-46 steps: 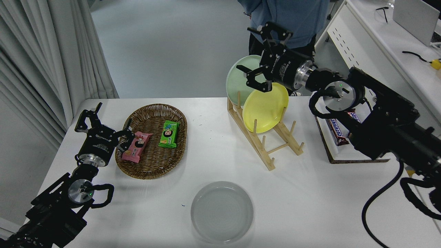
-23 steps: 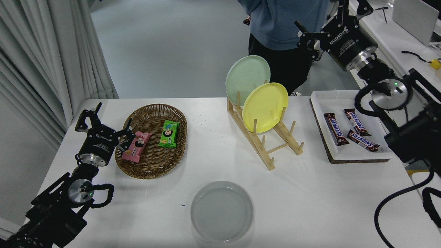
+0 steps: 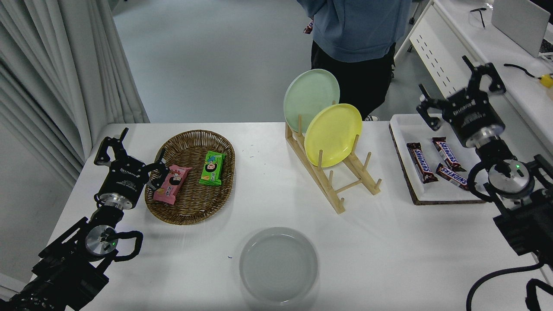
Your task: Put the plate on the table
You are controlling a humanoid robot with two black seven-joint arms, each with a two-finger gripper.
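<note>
Plate [image 3: 278, 264] already lies flat on the table [image 3: 389, 259], near side of the wooden rack [image 3: 332, 172], so placing looks done. Right gripper [image 3: 462, 93] hangs wide open and empty, probably above the tray [image 3: 402, 125]. Left gripper [image 3: 129, 151] parked, open.

Grey floor [image 3: 207, 56], pale curtains [image 3: 65, 65] left, white desk [image 3: 497, 47] right.

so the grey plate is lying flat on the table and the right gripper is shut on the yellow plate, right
Not quite. The head view shows the grey plate flat on the table, but the right gripper is open and empty, hovering over the tray, apart from the yellow plate in the rack.
</note>
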